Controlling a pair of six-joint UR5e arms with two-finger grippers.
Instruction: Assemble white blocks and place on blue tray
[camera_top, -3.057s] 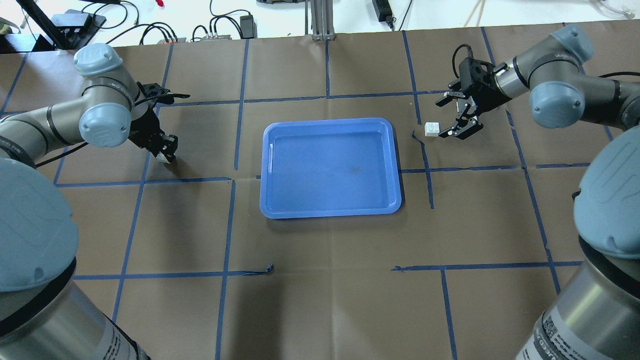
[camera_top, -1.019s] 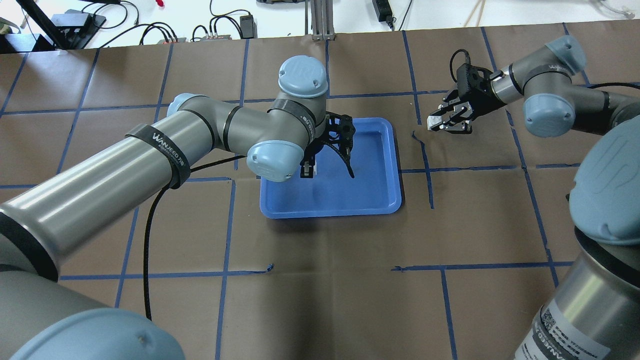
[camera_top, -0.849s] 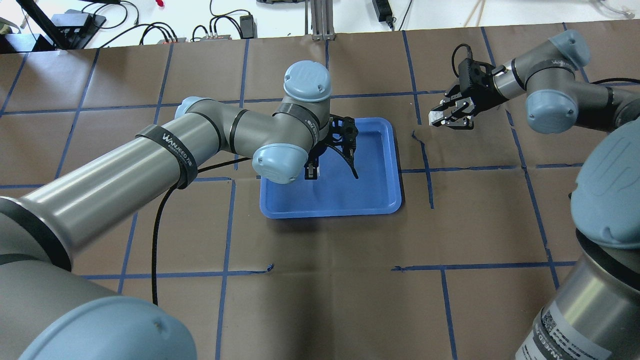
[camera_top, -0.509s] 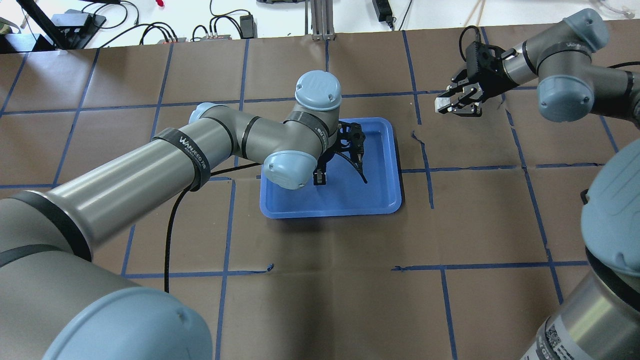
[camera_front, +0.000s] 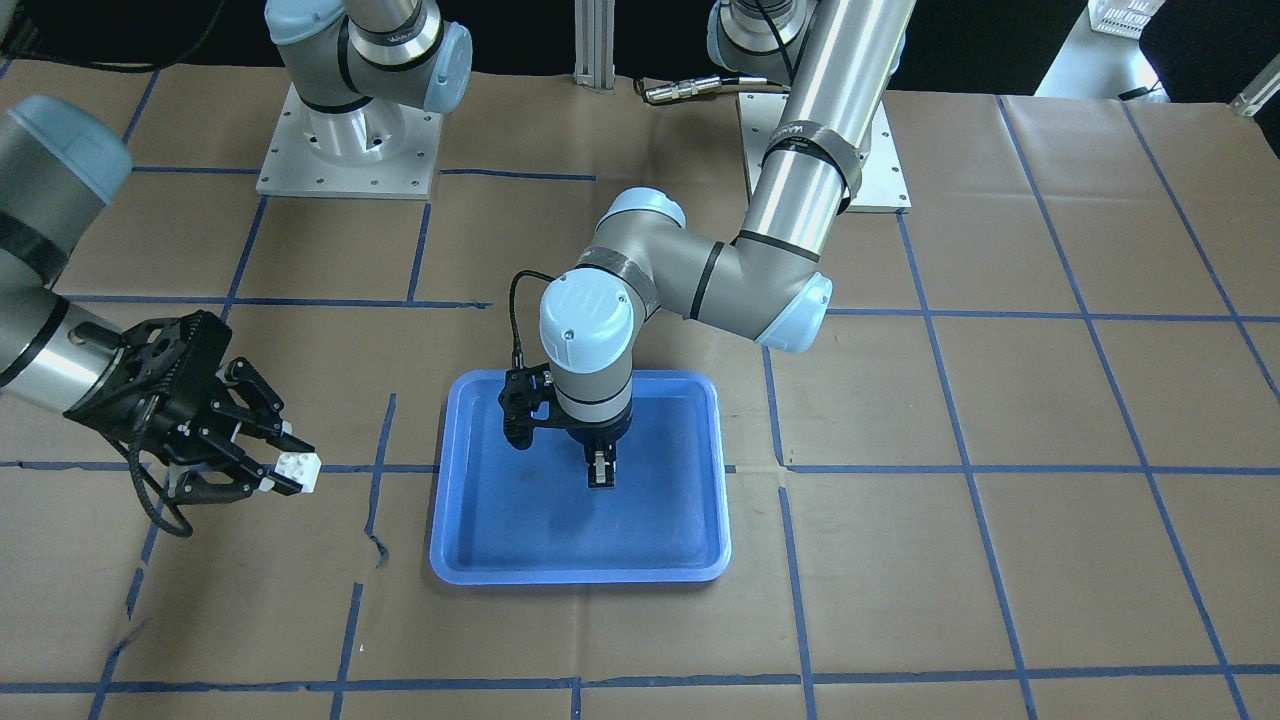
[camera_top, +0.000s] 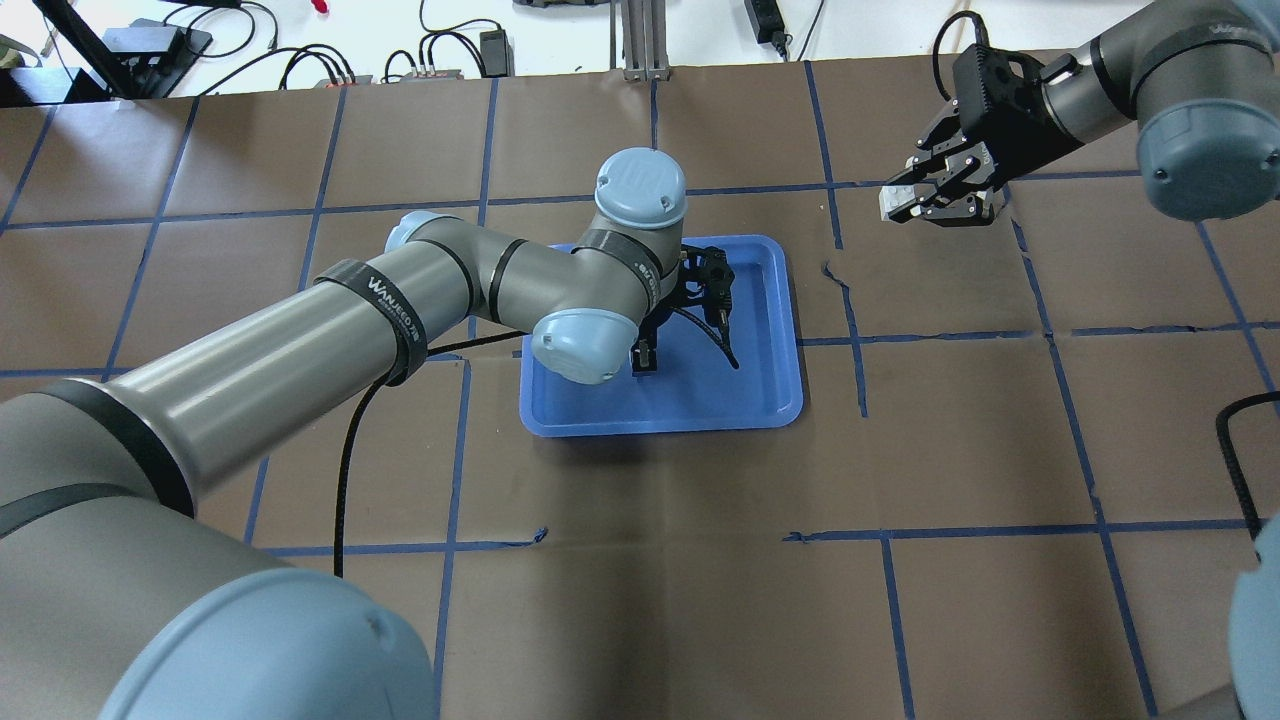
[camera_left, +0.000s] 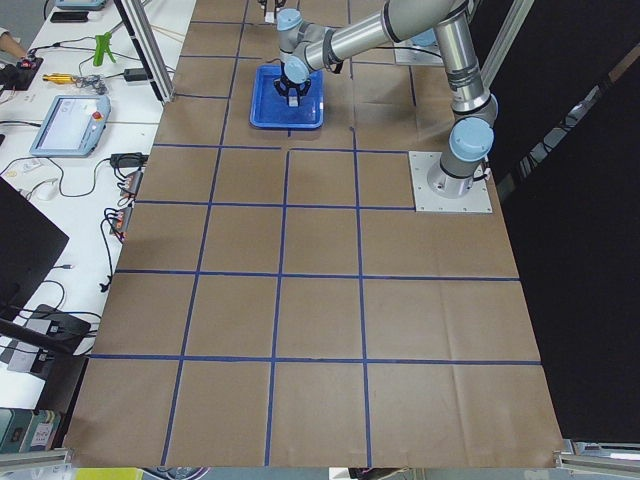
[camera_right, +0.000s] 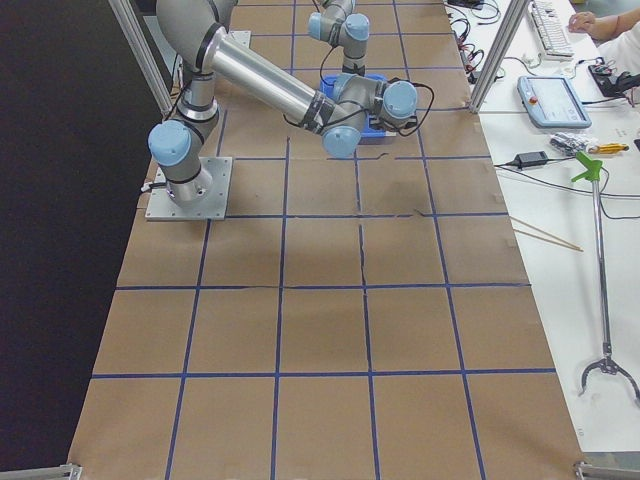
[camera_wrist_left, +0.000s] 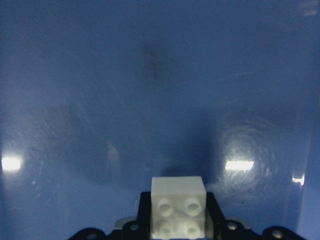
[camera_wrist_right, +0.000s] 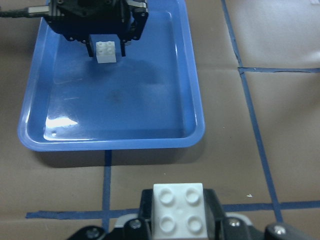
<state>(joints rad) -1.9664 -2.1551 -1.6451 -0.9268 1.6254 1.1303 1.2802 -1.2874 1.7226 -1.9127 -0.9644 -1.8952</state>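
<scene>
The blue tray (camera_top: 660, 424) lies at the table's middle; it also shows in the front view (camera_front: 580, 574). My left gripper (camera_top: 645, 359) points down over the tray's inside, opening around a white block (camera_wrist_left: 178, 206), just above the tray floor (camera_wrist_left: 150, 90). That block and the left gripper also show in the right wrist view (camera_wrist_right: 105, 51). My right gripper (camera_top: 905, 207) hovers above the table to the tray's right and beyond it, shut on the second white block (camera_wrist_right: 178, 209), studs facing the wrist camera. In the front view this block (camera_front: 299, 467) is clear of the paper.
Brown paper with blue tape lines (camera_top: 850, 340) covers the table. Cables and power bricks (camera_top: 440, 55) lie beyond the far edge. My left forearm (camera_top: 300, 330) stretches across the table's left half towards the tray.
My left arm swung from the table's left side to over the tray, carrying its block. My right gripper shut on the other block, lifted it and drew it away from the tray.
</scene>
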